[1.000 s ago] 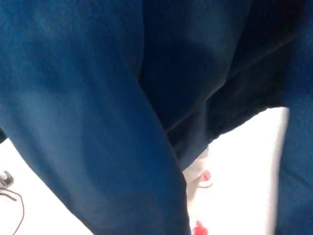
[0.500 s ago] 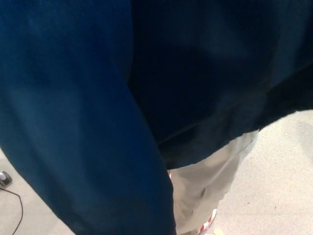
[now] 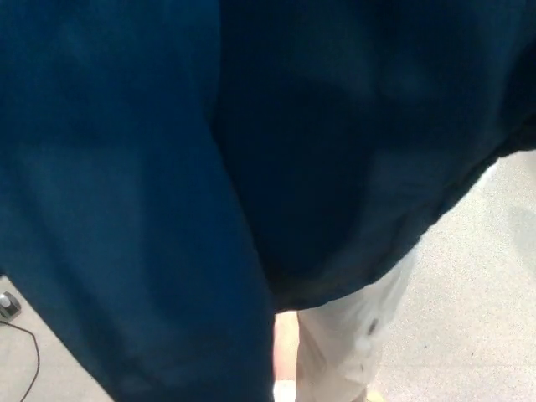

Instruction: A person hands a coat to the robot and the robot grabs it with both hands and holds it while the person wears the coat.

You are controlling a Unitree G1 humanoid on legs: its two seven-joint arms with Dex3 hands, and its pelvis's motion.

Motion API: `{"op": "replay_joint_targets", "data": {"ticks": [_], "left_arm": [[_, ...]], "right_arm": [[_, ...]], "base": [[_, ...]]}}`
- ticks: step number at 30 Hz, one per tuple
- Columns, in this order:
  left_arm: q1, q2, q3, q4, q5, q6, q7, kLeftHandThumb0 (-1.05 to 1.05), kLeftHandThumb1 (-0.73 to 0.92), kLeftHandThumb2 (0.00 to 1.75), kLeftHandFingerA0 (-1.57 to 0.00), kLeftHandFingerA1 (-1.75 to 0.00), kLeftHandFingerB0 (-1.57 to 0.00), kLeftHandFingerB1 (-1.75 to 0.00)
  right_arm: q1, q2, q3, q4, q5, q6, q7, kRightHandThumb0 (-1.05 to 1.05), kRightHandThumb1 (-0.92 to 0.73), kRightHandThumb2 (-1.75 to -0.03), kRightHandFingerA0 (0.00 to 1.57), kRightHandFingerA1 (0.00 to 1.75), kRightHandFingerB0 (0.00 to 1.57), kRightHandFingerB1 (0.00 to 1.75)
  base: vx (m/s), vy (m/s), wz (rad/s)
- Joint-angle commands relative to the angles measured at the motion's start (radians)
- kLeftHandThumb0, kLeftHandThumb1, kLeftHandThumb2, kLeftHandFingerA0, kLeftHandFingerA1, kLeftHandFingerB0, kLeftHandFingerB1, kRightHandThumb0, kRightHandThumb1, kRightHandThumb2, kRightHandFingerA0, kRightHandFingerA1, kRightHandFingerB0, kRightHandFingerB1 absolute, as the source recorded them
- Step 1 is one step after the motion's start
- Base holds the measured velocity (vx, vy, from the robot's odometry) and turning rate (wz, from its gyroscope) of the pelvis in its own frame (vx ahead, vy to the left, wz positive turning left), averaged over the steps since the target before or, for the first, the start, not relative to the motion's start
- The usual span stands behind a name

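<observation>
A dark blue coat fills almost the whole head view, hanging close before the camera. One long fold or sleeve drops down the left side to the picture's bottom edge. Its darker body spreads across the top and right, ending in a curved hem. Below that hem show a person's legs in light beige trousers. Neither of my hands shows; the coat hides whatever lies behind it.
Light grey floor shows at the lower right. At the lower left edge a small dark object with a thin black cable lies on the floor.
The coat hangs a little lower in the middle, with more of the floor showing at the right. The person's trouser legs have come into fuller view under the hem; the red shoes seen earlier are out of sight.
</observation>
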Motion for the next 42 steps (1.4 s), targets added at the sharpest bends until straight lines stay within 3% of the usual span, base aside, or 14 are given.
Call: {"op": "replay_joint_targets", "data": {"ticks": [1, 42], "left_arm": [[-0.002, 0.055, 0.006, 0.017, 0.008, 0.061, -0.006, -0.49, 0.74, 0.63, -1.02, -1.75, -0.71, -1.73], [0.007, 0.077, 0.011, 0.013, 0.013, 0.010, -0.002, -0.50, 0.80, 0.65, -1.00, -1.75, -0.68, -1.69]], "right_arm": [[0.000, -0.026, -0.011, 0.004, 0.002, 0.050, -0.020, -0.51, -0.85, -0.68, 1.03, 1.75, 0.76, 1.69], [-0.005, -0.034, -0.022, 0.004, -0.004, 0.043, -0.006, -0.51, -0.86, -0.68, 1.04, 1.75, 0.75, 1.72]], "base": [[0.00, 0.000, 0.00], [0.00, 0.000, 0.00]]}}
